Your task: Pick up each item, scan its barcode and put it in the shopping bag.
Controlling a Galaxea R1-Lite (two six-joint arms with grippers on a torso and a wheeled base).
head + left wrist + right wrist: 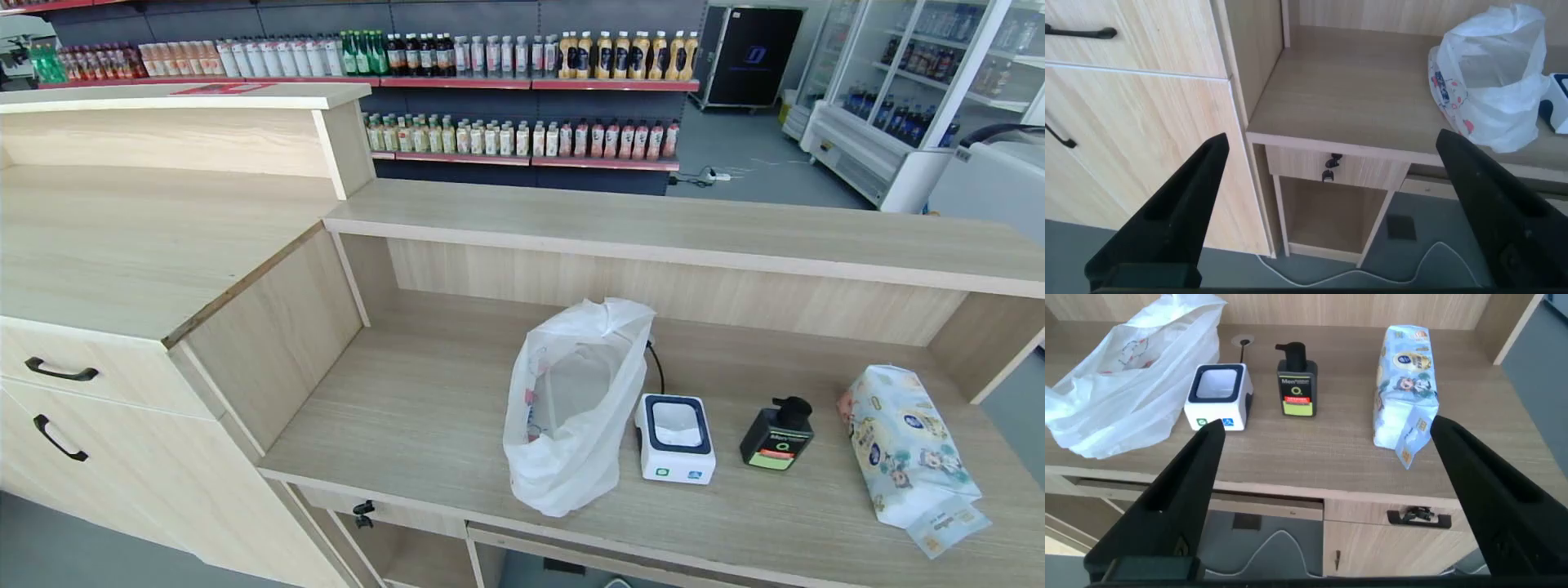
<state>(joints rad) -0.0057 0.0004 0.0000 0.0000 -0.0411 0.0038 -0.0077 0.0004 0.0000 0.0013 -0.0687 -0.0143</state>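
The open white bag stands mid-counter, with the scanner just beside it on the right. Next to the right come the dark pump bottle and, farthest right, the printed pack. The left gripper hangs off the counter's near left corner and the right gripper off its near edge, both spread wide and empty.

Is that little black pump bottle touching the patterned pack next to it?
Apart. The head view shows a strip of bare counter between the black pump bottle and the patterned pack; the right wrist view agrees.
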